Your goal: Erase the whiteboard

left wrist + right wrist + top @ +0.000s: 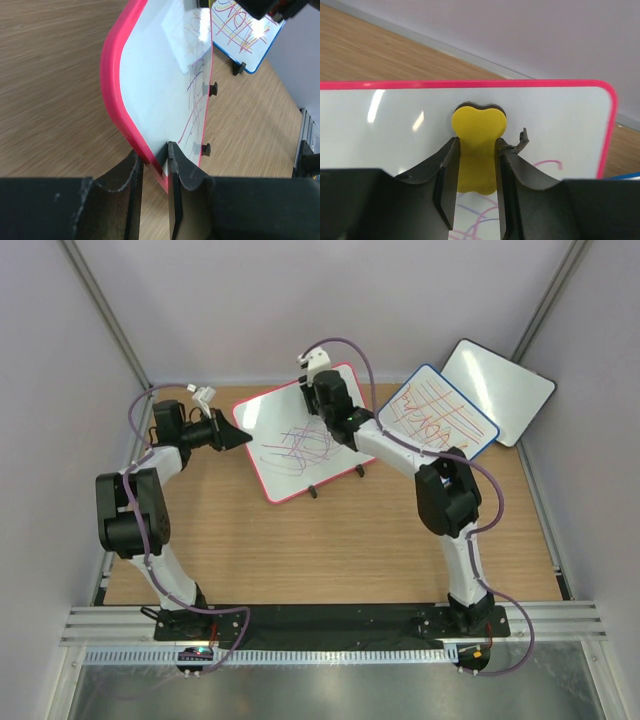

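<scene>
The left gripper (155,156) has its jaws clamped on the pink frame of the whiteboard (150,85), pinching the rim at the board's left corner. The right gripper (476,146) is closed on a yellow eraser (478,125) with a dark underside, which sits flat against the white face near the board's far right corner.

The left arm (130,510) climbs from its base at the near left, folds at the elbow and reaches right along the far left of the tabletop (330,550). The right arm (450,500) rises from the near right and stretches left and away, its wrist over the board.

The whiteboard lies skewed at the middle of the tabletop's far edge, purple-red scribbles (300,445) across its centre, two small black feet (316,491) showing at its near side. To its right a blue-framed board (437,412) carries red lines, and a blank board (497,390) overlaps the far right corner. The tabletop is wood-grained, with pale walls (250,310) close round it.
</scene>
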Robot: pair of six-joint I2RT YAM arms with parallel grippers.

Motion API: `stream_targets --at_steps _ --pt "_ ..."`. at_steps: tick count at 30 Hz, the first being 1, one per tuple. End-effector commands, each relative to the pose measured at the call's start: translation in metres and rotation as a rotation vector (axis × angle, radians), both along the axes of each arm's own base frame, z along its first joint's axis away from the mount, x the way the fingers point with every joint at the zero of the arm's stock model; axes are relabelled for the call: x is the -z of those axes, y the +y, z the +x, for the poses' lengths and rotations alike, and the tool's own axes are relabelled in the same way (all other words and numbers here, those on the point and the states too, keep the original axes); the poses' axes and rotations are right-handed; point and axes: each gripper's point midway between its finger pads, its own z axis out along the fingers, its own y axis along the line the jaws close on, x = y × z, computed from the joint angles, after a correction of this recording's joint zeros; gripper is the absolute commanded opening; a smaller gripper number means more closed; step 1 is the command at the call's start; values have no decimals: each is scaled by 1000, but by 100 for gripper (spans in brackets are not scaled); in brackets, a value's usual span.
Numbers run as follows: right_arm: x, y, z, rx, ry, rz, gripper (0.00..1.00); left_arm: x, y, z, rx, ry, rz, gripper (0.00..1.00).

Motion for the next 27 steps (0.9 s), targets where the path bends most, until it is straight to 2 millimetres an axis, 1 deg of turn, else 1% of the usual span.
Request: stream_targets --at_steps 1,2,3,4,5,6,8,10,11,13,14,15,16,17,18,19,20,21,22,24,25,27 --pt "20 69 -48 -166 37 -23 1 -17 7 14 -9 -177 112 0" --pt "22 88 -66 -215 39 -23 1 -18 8 14 -11 -180 114 0" --pt "21 102 -76 -251 34 -15 1 -18 7 14 -11 -178 115 0" --pt "23 111 -83 -275 37 -14 1 -19 8 14 -13 -180 114 0" --pt "26 125 -96 -308 42 -15 1 -18 7 14 -11 -176 113 0" --pt "29 131 -100 -322 46 -17 1 -19 7 14 -10 -177 113 0" --pt "34 135 -103 -327 64 -7 1 -19 8 13 -12 -175 114 0" --pt "36 128 -97 -292 60 -14 1 -19 7 12 -9 -174 116 0" --pt "38 119 -92 -266 63 -26 1 -18 8 11 -10 -175 119 0" --pt "35 103 -83 -214 59 -30 1 -19 8 11 -10 -178 123 0" --pt "40 92 -80 -187 69 -38 1 -19 8 11 -9 -178 123 0" --pt "31 72 -68 -141 57 -30 1 -19 8 11 -10 -178 126 0" --pt "38 55 -64 -98 68 -45 1 -19 8 11 -11 -175 126 0" --pt "37 40 -57 -62 67 -32 1 -18 8 12 -10 -175 127 0" --pt "26 14 -45 -8 52 -14 1 -18 8 11 -10 -175 127 0" --pt "37 -5 -42 24 72 -19 1 -19 9 12 -11 -177 129 0" --pt "35 -19 -36 55 71 9 1 -19 9 11 -10 -180 131 0" --pt "31 -45 -25 98 67 22 1 -19 8 11 -9 -183 134 0" --pt "39 -55 -23 107 80 19 1 -19 9 11 -10 -184 136 0" --pt "44 -73 -15 145 95 40 1 -20 9 12 -8 -187 139 0" --pt "42 -74 -11 146 93 40 1 -20 9 11 -6 -182 139 0" --pt "49 -70 -11 130 122 31 1 -19 8 11 -4 -180 142 0"
